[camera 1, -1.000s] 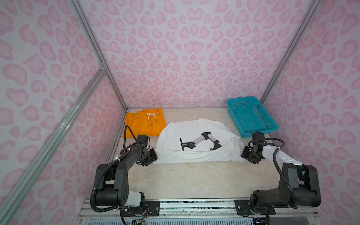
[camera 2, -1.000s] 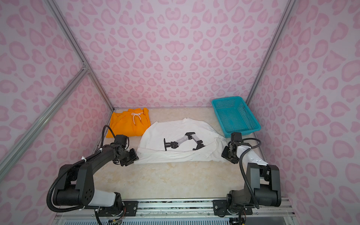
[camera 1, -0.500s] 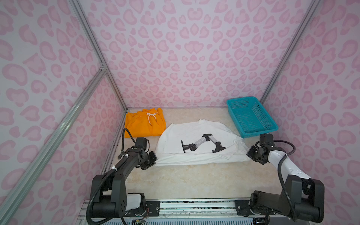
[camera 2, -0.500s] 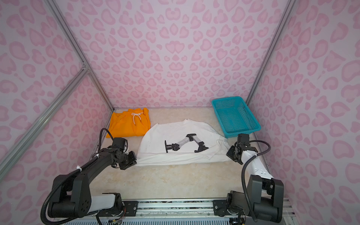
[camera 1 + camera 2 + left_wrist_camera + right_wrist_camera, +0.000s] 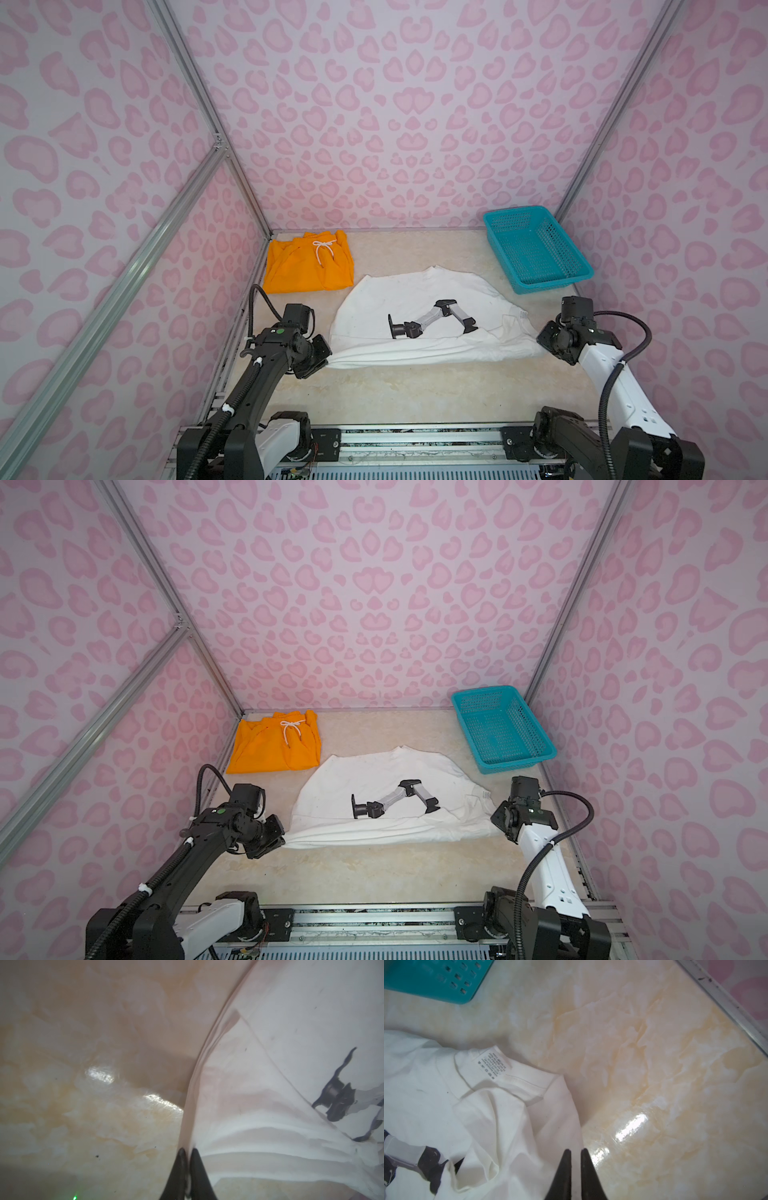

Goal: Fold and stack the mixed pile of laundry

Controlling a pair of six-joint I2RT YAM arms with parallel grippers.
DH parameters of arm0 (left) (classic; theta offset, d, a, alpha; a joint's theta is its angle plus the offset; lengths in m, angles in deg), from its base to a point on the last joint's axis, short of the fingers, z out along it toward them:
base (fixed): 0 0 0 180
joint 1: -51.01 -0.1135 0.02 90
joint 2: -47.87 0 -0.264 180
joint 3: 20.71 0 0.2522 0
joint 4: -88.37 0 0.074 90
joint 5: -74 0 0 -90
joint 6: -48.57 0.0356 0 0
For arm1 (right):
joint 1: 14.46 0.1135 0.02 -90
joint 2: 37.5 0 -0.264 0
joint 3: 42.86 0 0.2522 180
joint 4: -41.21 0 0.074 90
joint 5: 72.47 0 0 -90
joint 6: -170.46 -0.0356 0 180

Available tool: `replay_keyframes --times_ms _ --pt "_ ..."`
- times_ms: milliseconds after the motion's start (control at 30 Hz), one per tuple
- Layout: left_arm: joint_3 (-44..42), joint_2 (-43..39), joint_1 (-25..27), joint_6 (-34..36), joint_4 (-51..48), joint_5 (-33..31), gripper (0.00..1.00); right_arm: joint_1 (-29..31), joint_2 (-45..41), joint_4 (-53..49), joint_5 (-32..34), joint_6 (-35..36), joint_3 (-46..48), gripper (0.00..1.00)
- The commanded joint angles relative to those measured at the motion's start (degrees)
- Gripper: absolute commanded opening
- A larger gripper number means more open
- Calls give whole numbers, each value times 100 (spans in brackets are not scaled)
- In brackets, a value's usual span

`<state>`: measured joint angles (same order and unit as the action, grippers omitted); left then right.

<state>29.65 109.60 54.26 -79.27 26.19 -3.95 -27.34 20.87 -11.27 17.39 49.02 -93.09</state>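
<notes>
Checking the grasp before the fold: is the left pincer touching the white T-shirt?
Touching. In the left wrist view the left pincer is closed on the edge of the white T-shirt.

Bare table [image 5: 415, 395] lies free before the T-shirt [image 5: 415, 299]; basket [image 5: 544, 286] and shorts [image 5: 303, 270] block the far corners.

One tabletop [image 5: 415, 395] carries two garments: one pair of orange shorts [image 5: 307, 270] with one white drawstring [image 5: 321, 251], and one white T-shirt [image 5: 415, 299] with one black-grey print [image 5: 432, 322] and one care label [image 5: 492, 1064]. One teal basket [image 5: 552, 284]. Two arms, left arm [image 5: 257, 384] and right arm [image 5: 611, 374], each with two black fingers: left fingers [image 5: 177, 1174], right fingers [image 5: 564, 1174].
</notes>
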Motion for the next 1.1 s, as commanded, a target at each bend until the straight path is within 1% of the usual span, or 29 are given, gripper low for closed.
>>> replay_keyframes --times_ms 0,33,67,133,233,300,333,367,400,433,500,600,667,767,867,900,967,1067 --pt "74 -29 85 -140 -166 -11 27 -4 -185 -31 -229 -194 80 22" --pt "159 0 104 -91 -248 -92 33 1 -243 -67 -227 -187 47 28" --pt "251 30 110 -37 -337 -186 35 -3 -291 -97 -217 -166 -1 32" --pt "482 100 136 47 -530 -442 43 -3 -324 -138 -180 -50 -162 37" --pt "706 188 175 166 -467 -718 44 6 -133 84 -433 219 -246 42" --pt "703 302 190 282 -216 -698 43 28 182 254 -737 320 -214 44" --pt "651 389 205 320 -18 -629 40 40 415 322 -907 345 -207 45" --pt "589 481 220 297 136 -604 37 49 628 336 -1052 360 -216 44" --pt "507 595 272 263 317 -582 30 49 886 350 -1210 401 -233 43" --pt "443 708 327 231 465 -590 28 73 1122 400 -1301 411 -214 41" --pt "400 917 445 181 625 -782 26 135 1449 531 -1374 422 -174 39" --pt "380 1099 604 177 718 -1034 27 230 1618 702 -1325 442 -134 37" --pt "362 1138 640 198 800 -1056 28 276 1674 734 -1284 500 -185 37" --pt "264 1215 668 208 1058 -978 29 313 1869 717 -1394 645 -296 36" --pt "190 1413 703 203 1276 -899 27 340 2097 734 -1478 725 -350 36" --pt "186 1489 719 192 1311 -911 26 347 2153 732 -1526 719 -359 35" --pt "147 1588 733 143 1317 -986 20 357 2147 751 -1532 686 -300 34" --pt "39 1602 741 94 1310 -1082 12 357 2011 731 -1364 647 -212 25"
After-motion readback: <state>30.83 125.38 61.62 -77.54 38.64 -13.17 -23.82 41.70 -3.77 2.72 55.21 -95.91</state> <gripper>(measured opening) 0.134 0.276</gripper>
